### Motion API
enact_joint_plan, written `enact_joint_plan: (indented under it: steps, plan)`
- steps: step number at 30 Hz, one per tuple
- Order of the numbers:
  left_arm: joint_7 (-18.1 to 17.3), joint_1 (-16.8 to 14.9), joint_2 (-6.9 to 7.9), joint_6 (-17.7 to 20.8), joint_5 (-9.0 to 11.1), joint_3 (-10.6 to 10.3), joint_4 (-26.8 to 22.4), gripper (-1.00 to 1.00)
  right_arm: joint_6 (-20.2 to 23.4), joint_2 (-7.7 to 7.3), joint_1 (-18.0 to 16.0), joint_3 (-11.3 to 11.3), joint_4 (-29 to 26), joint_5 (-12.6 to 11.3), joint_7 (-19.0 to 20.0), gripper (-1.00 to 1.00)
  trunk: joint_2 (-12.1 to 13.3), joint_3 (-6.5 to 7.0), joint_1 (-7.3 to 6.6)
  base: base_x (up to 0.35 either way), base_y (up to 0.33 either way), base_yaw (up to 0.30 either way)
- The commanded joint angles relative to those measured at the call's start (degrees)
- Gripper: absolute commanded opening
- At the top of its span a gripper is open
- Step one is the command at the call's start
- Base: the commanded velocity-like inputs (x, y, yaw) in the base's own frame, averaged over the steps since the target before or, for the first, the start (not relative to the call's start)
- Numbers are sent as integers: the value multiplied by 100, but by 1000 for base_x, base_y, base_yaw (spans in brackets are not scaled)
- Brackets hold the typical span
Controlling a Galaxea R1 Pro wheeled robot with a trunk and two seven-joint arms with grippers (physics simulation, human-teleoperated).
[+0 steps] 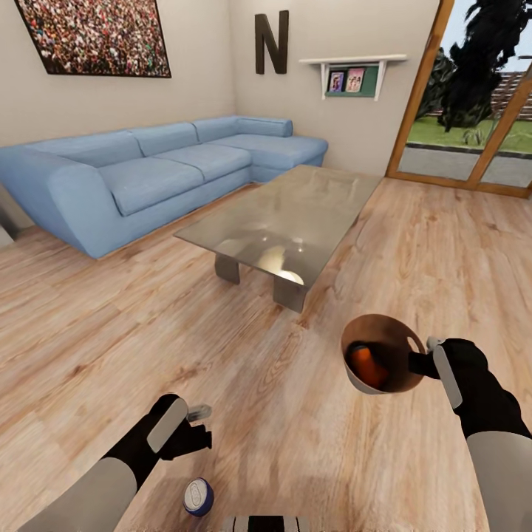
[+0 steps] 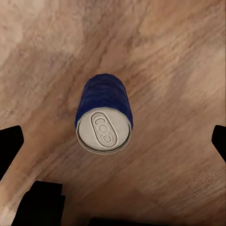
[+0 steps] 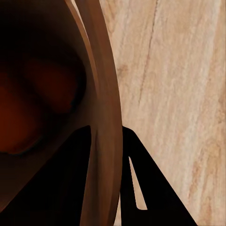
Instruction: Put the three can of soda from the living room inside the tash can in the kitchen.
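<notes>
Nearby, over the wood floor (image 1: 258, 414), the right fingers (image 1: 432, 363) pinch the rim of the tash can (image 1: 380, 336) holding an orange can of soda (image 1: 367, 367), while the left fingers (image 2: 12, 141) hang spread wide above the blue can of soda (image 2: 104, 117), untouched.

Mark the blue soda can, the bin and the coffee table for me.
Blue soda can (image 2: 104, 132): left wrist view, silver top.
Bin (image 1: 353, 374): head view, near rim.
Coffee table (image 1: 310, 199): head view, bare glass top.

Blue sofa (image 1: 148, 174), glass table (image 1: 284, 218), seemingly sunlit wood floor (image 1: 89, 325).
</notes>
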Motion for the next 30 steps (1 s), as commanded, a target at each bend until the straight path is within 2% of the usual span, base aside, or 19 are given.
enact_joint_plan:
  steps: [1,11,17,24,30]
  plan:
    - [-5,1,0,-1,2,1,8,100,0,0,-4,-1,-6,-79,34,-100,-4,-31,2,0,0,0]
    - [-25,0,10,-1,6,6,36,100,0,-1,-4,1,-8,-80,34,-100,-17,-344,28,0,0,0]
    - [-25,-1,13,-33,-19,-6,28,100,0,8,-4,5,-5,-73,34,-100,-17,-399,28,0,0,0]
    - [-23,3,9,-252,-44,-12,21,100,0,7,-4,6,-10,-73,34,-100,-26,-618,46,0,0,0]
    - [-23,4,12,-386,-55,-18,-15,100,0,-1,-4,0,-11,-80,34,-100,-26,-673,46,0,0,0]
